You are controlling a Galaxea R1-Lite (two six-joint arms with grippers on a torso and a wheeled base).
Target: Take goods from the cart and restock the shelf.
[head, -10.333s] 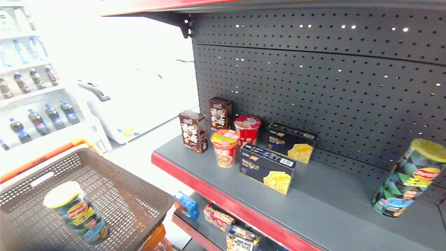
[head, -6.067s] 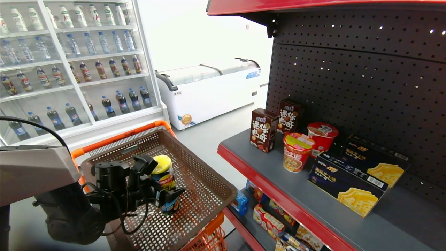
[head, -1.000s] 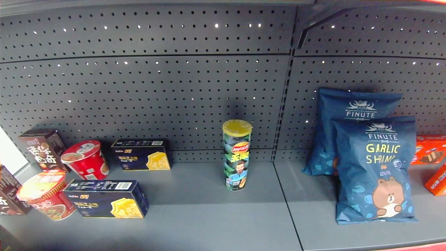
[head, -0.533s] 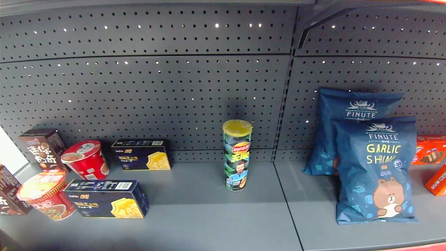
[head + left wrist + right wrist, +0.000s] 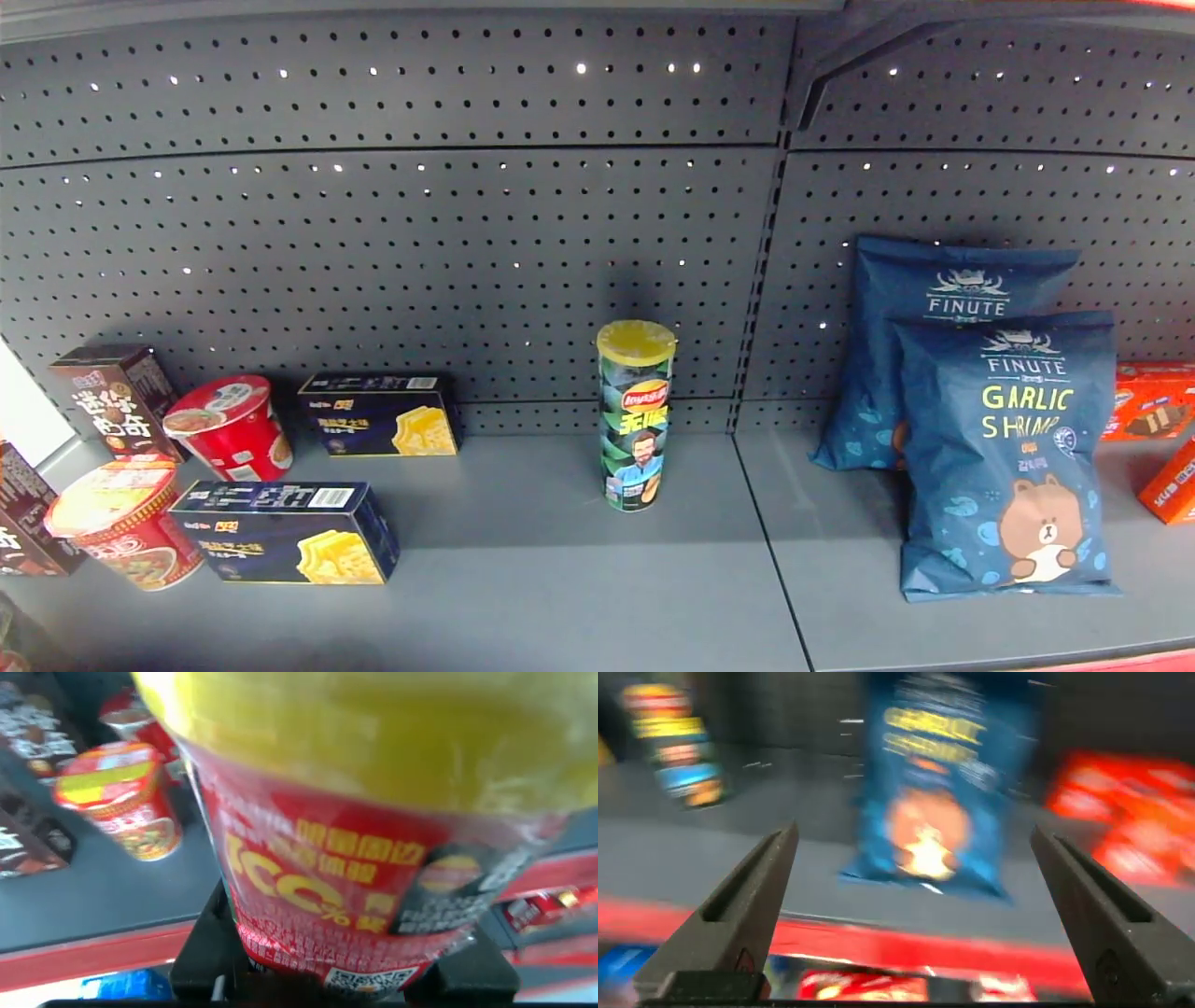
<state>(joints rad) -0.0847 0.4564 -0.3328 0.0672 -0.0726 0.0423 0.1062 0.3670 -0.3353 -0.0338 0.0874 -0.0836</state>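
Observation:
My left gripper (image 5: 336,985) is shut on a chip can (image 5: 336,877) with a yellow lid and a red label, held in front of the shelf's red front edge. A matching yellow-lidded chip can (image 5: 636,415) stands upright on the grey shelf board (image 5: 560,579), close to the pegboard back. My right gripper (image 5: 913,835) is open with nothing between its fingers. It hangs before the shelf edge and faces a blue snack bag (image 5: 938,793).
On the shelf's left stand two noodle cups (image 5: 121,523), dark blue cracker boxes (image 5: 289,532) and brown boxes (image 5: 117,401). Two blue snack bags (image 5: 1004,448) lean at the right, with orange boxes (image 5: 1153,401) beyond. Bare board lies around the standing can.
The head view has swung from the cart to the shelf front since my left gripper closed around the can in the cart basket. Over the last second nothing on the shelf has visibly moved, but my right gripper is moving.

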